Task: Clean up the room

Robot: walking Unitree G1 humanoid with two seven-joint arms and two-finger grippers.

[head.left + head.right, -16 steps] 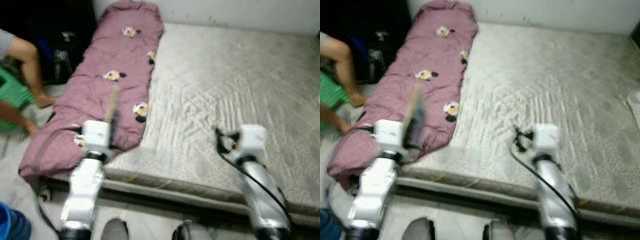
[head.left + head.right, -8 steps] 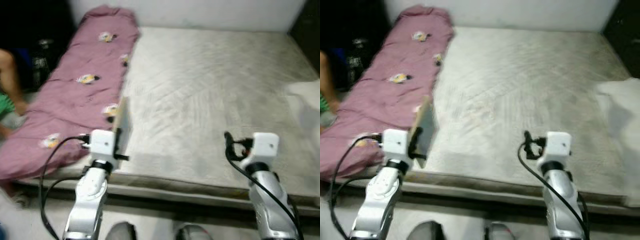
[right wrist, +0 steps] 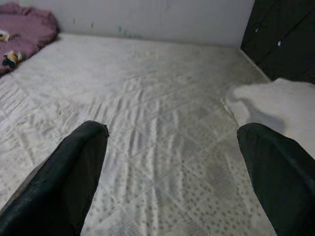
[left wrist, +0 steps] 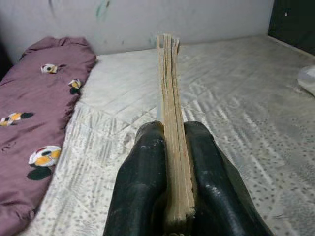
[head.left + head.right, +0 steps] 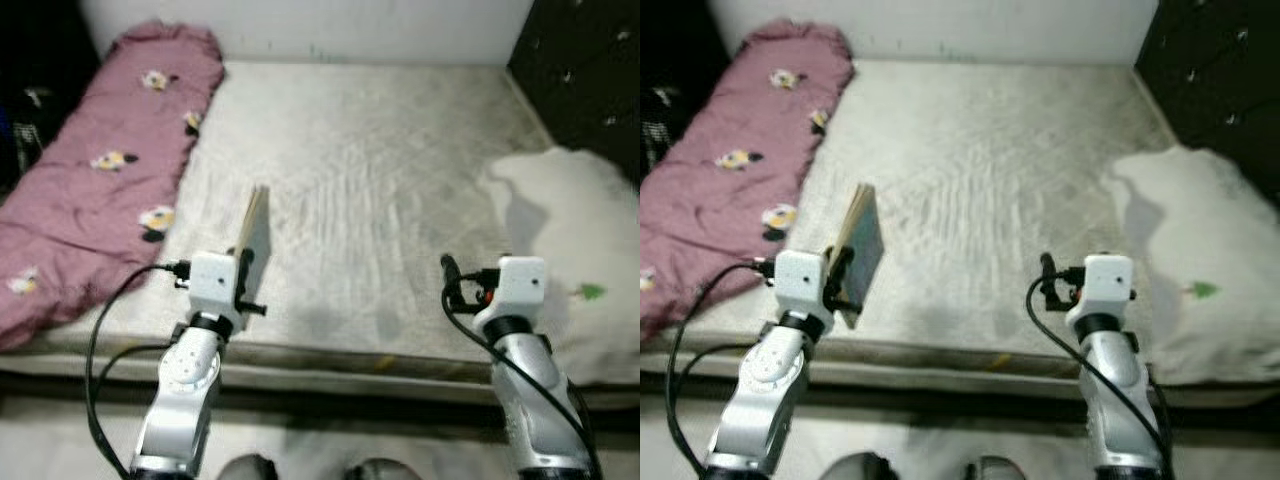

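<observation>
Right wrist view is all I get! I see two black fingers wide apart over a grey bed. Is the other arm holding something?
Observer: Yes, the left gripper is shut on a thin book, held on edge.
Operator: What's beside the book?
Observer: A pink quilt with cartoon patches lies along the mattress's left side.
Operator: And the white thing by my fingers?
Observer: A white pillow with a small green mark, on the right edge.

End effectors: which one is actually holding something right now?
The left end effector: its fingers clamp a thin book edge-on. The right end effector is spread open over the mattress.
</observation>
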